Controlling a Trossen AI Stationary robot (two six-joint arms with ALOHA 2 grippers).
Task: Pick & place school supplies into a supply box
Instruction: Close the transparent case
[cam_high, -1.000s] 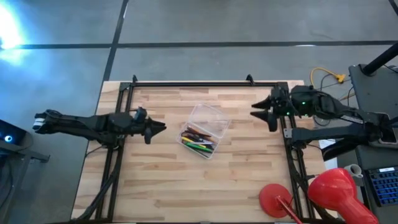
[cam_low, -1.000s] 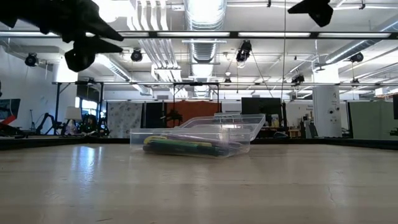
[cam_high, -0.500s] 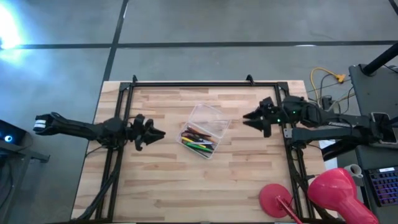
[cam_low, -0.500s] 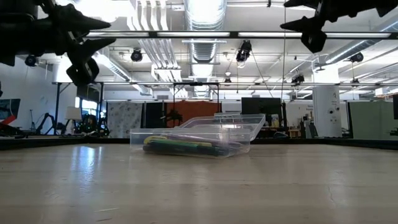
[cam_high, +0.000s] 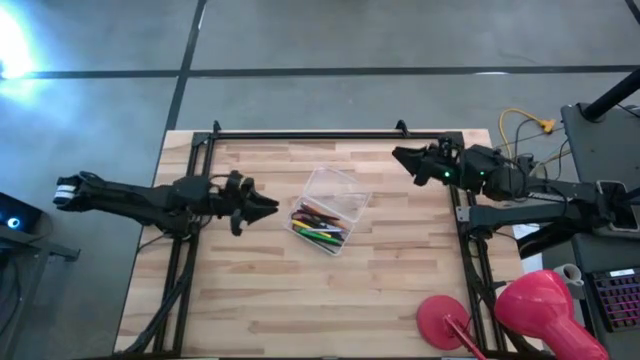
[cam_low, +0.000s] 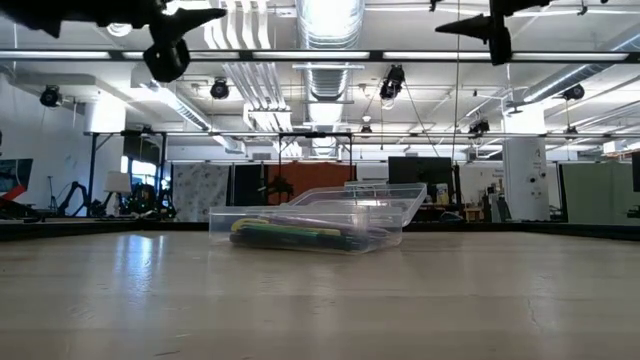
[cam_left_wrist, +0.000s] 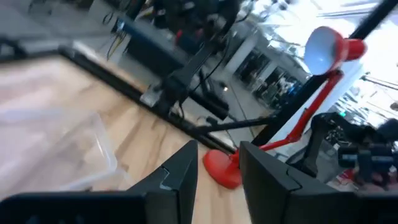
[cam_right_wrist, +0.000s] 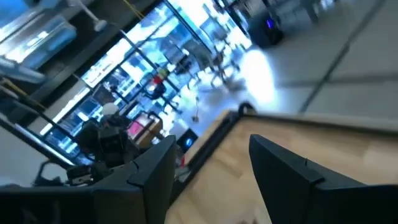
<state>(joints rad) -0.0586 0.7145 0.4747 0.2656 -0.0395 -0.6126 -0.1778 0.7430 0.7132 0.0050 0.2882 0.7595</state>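
Observation:
The clear supply box (cam_high: 328, 210) rests on its bottom in the middle of the wooden table and also shows in the low view (cam_low: 320, 225). Several pens and pencils (cam_high: 318, 228), green, yellow, orange and dark, lie inside its near-left half. My left gripper (cam_high: 272, 206) hovers left of the box, pointing level toward it. It is open, with nothing between its fingers (cam_left_wrist: 180, 174). My right gripper (cam_high: 397, 153) hovers right of and beyond the box, high above the table. It is open and empty too (cam_right_wrist: 211, 155).
A red desk lamp (cam_high: 540, 310) with a round red base (cam_high: 445, 322) stands at the table's near right corner. Black frame rails (cam_high: 330, 134) run along the far, left and right edges. Cables (cam_high: 520, 125) lie beyond the right edge.
My left gripper dipped, then rose and tipped up to level, ending a little closer to the box. My right gripper swung toward the far edge, tipped up to level and rolled about its own axis. The box and pens have kept still.

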